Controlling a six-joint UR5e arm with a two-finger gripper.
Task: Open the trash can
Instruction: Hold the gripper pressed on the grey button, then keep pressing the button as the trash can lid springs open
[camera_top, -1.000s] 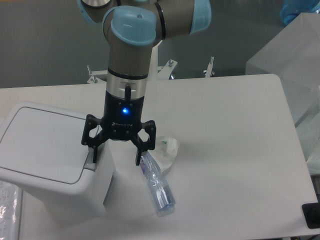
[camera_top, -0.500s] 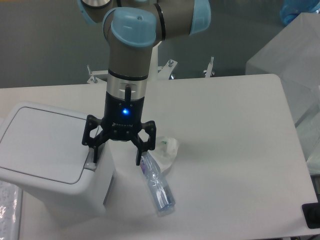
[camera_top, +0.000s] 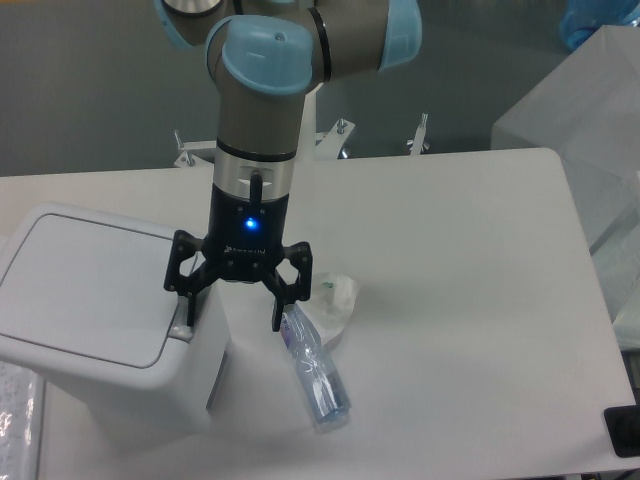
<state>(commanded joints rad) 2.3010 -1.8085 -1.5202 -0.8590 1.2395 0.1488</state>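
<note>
Trash can (camera_top: 95, 310) sits at the front-left of the table (camera_top: 450, 300), white boxy bin, flat square lid still down and flush w/ the rim — so not open yet. Task looks early-to-mid: the approach seems done, the actual release is left.

Gripper (camera_top: 232, 312) hangs tilted over the can's right edge, jaws spread wide, holding nothing. Left finger tip sits at the lid's right side, right about where a small grey patch shows — prob the latch button, partly hidden by the finger. Can't tell if it's touching or pressing. Right finger hangs off the can's side, tip well above a clear plastic bottle (camera_top: 315, 372) lying on the table.

Left to do, as a judgement: push the latch down, lid pops/hinges up, then clear the arm.

Other stuff: crumpled white wad (camera_top: 338, 297) just beside the bottle's upper end, w/ a tiny greenish mark — too small to read.

Text/brands: faint lettering on the gripper body under the blue LED, not legible. No readable label on can or bottle.
</note>
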